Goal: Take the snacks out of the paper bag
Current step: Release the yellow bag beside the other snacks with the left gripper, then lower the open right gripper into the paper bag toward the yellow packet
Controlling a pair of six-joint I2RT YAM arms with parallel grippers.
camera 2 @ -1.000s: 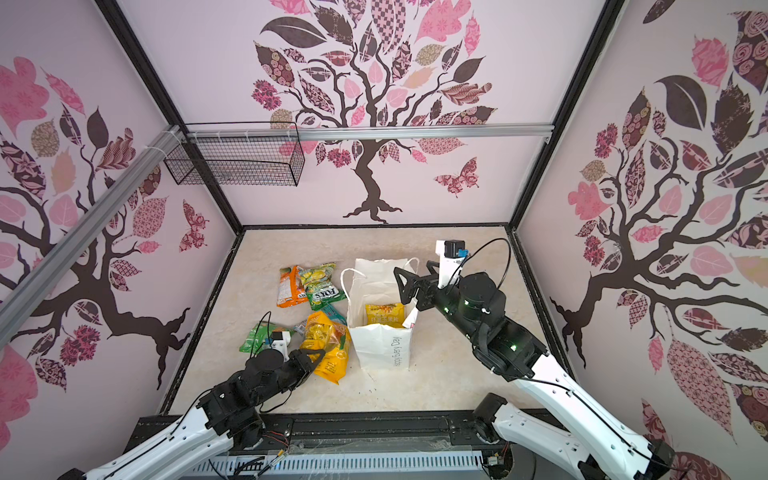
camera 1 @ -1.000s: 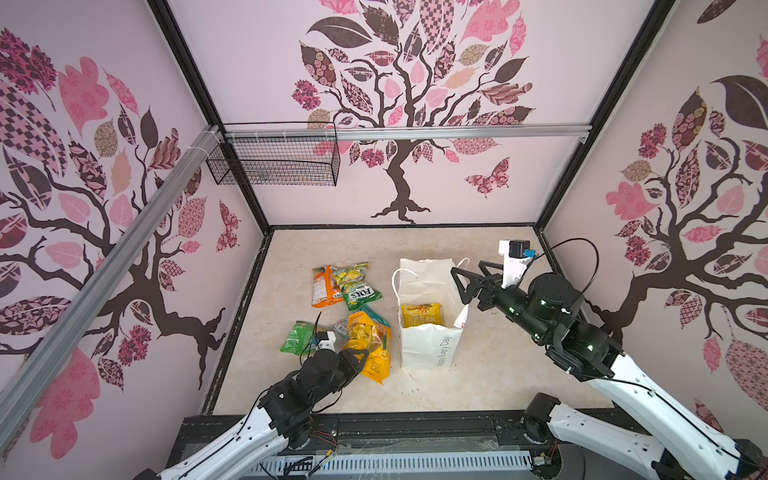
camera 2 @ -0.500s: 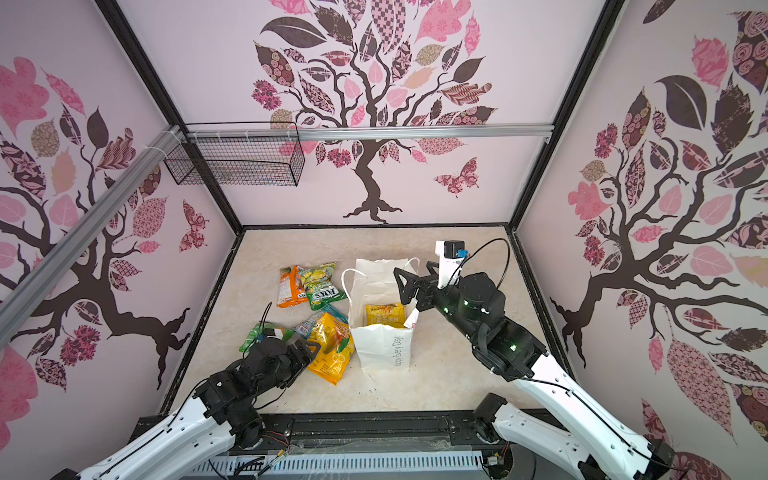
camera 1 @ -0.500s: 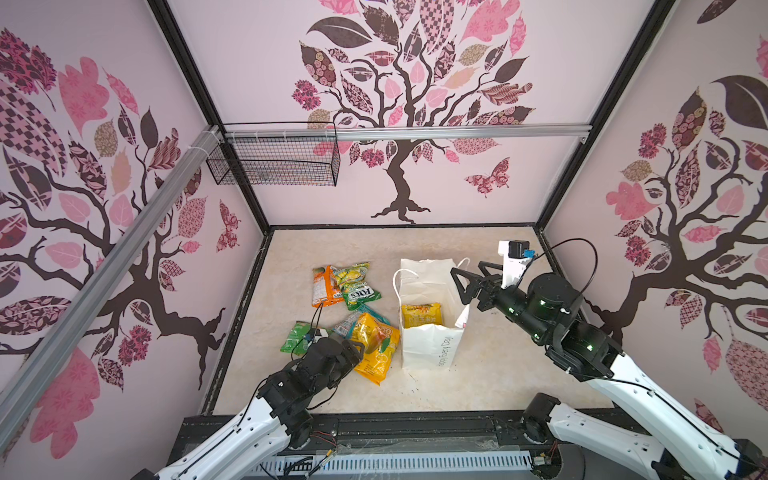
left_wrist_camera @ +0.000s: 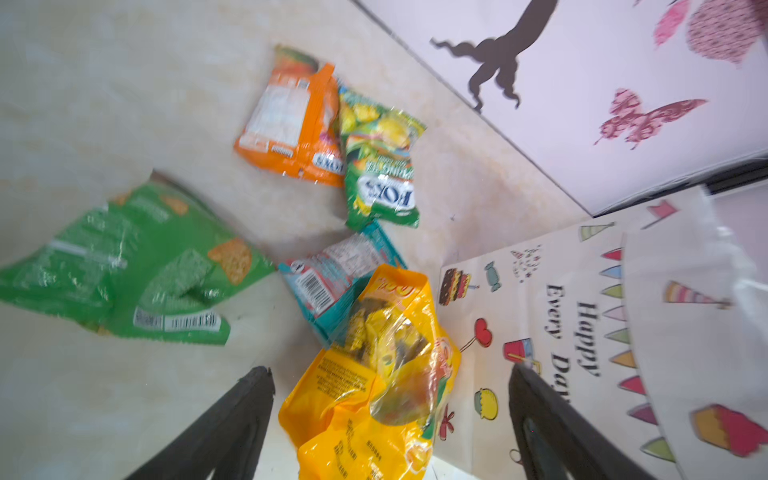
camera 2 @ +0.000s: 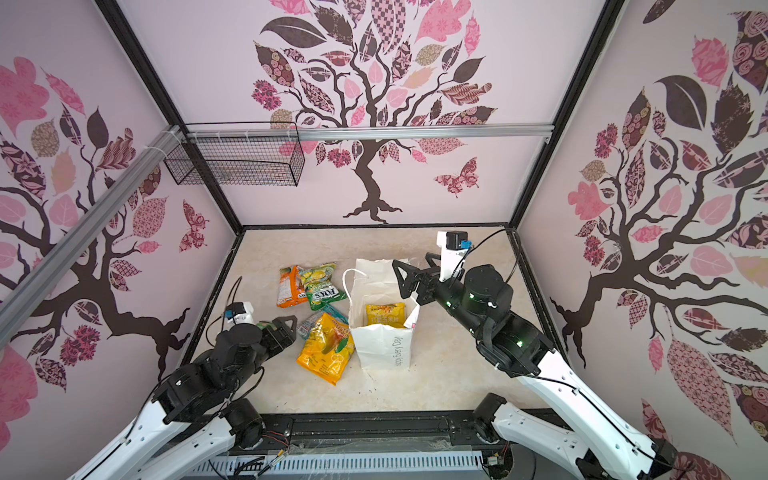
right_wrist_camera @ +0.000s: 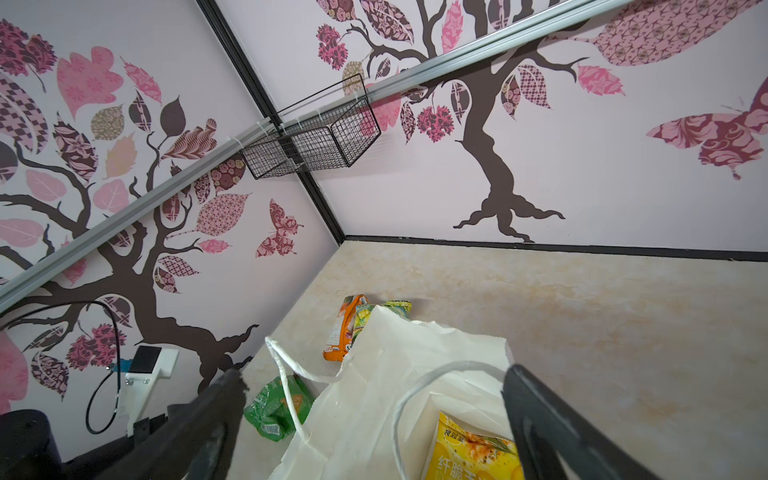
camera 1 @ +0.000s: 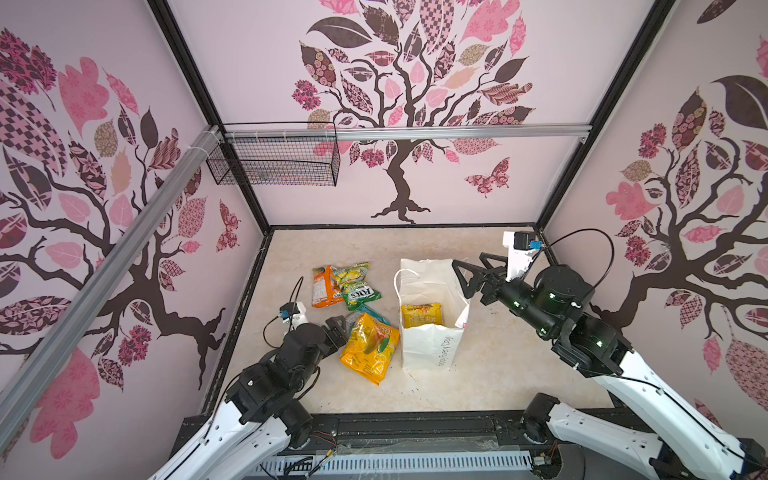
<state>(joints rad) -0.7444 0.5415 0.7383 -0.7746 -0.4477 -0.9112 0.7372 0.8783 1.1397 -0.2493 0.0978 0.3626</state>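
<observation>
White paper carrier bag [camera 1: 430, 349] stands upright; side lettering reads "Happy Every Day". At its 10 o'clock lies green-yellow crinkly plastic packet [camera 1: 358, 287] marked "FOX'S", touching orange packet [camera 1: 323, 286]. At 9 o'clock, just beside bag, large yellow packet [camera 1: 370, 348] overlaps teal packet [left_wrist_camera: 328, 278]. Small yellow packet [camera 1: 420, 316], Chinese print, sits inside bag. Left gripper [left_wrist_camera: 388, 376] raised, released, jaws wide, moving up and away from large yellow packet. Right gripper [camera 1: 468, 261] released, over bag rim at 2 o'clock.

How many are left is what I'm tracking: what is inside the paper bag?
One yellow snack packet shows inside the paper bag. Anything beneath it is covered by the packet and the bag's walls.
</observation>
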